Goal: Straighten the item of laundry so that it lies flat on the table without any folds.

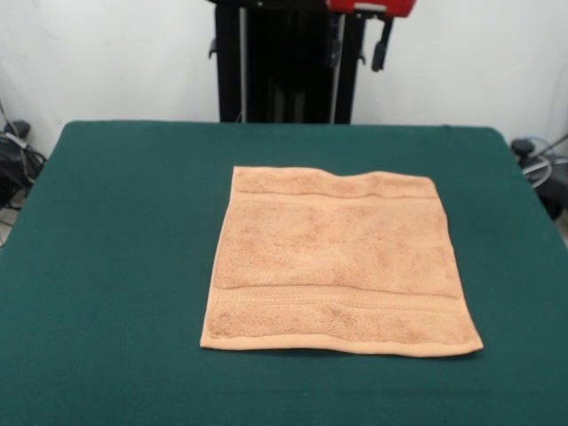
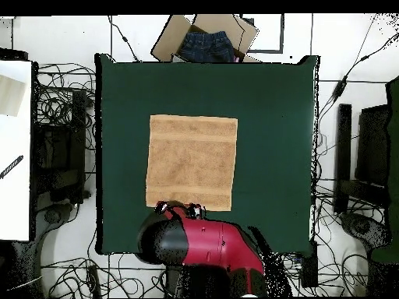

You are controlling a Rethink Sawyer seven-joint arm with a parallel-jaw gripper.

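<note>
The peach-orange towel (image 1: 337,257) lies spread open near the middle of the dark green table (image 1: 115,266). It looks roughly square, with a woven band near its front hem and a slight ripple along its far edge. In the overhead view the towel (image 2: 192,162) lies flat on the table (image 2: 273,117). The red and black arm is drawn back over the table's robot side. Its gripper end (image 2: 179,209) is held high above the towel's edge nearest the robot and holds nothing that I can see. In the front view only a red and black part of the arm (image 1: 377,18) shows at the top edge.
The black pedestal (image 1: 284,62) stands behind the table's far side. A cardboard box with denim clothing (image 2: 206,43) sits beyond the table's edge opposite the robot. Cables lie on the floor around the table. A white surface (image 2: 15,148) stands at the left.
</note>
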